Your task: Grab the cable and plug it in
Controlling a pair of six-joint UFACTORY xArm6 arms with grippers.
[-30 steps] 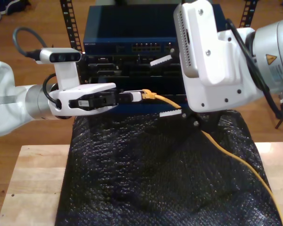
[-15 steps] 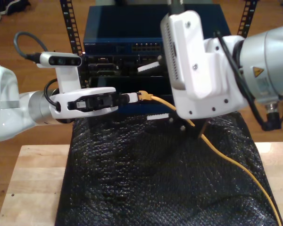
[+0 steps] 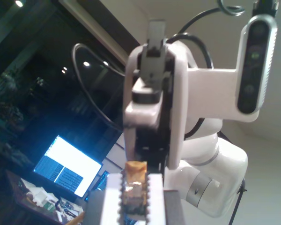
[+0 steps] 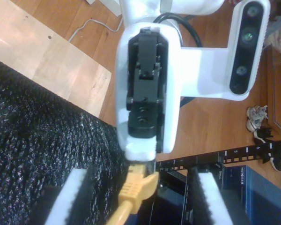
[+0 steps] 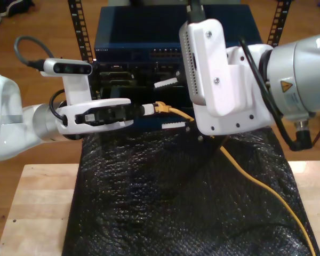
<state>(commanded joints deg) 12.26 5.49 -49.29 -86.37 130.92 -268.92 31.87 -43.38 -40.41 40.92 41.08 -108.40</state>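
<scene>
The yellow-orange cable (image 5: 161,108) runs from the exterior view's lower right up over the black mat to its plug in front of the rack. My first gripper (image 5: 147,109), reaching in from the exterior view's left, is shut on the clear plug (image 3: 133,187); its own fingers (image 3: 111,201) clamp it. My second gripper (image 5: 169,104), on the big arm at the exterior view's right, is open. Its white ribbed pads (image 4: 70,199) stand on either side of the cable's yellow boot (image 4: 133,187), just behind the first gripper's tip (image 4: 140,152), without touching it.
A dark blue network switch (image 5: 144,40) with rows of ports sits in a rack behind the plug. Bumpy black matting (image 5: 165,202) covers the wooden table (image 5: 37,208). The two grippers face each other very closely. Wooden floor surrounds the table.
My second arm has moved toward the exterior view's left and slightly up, bringing its open pads around the cable right behind the plug. My first gripper shifted slightly left, still holding the plug.
</scene>
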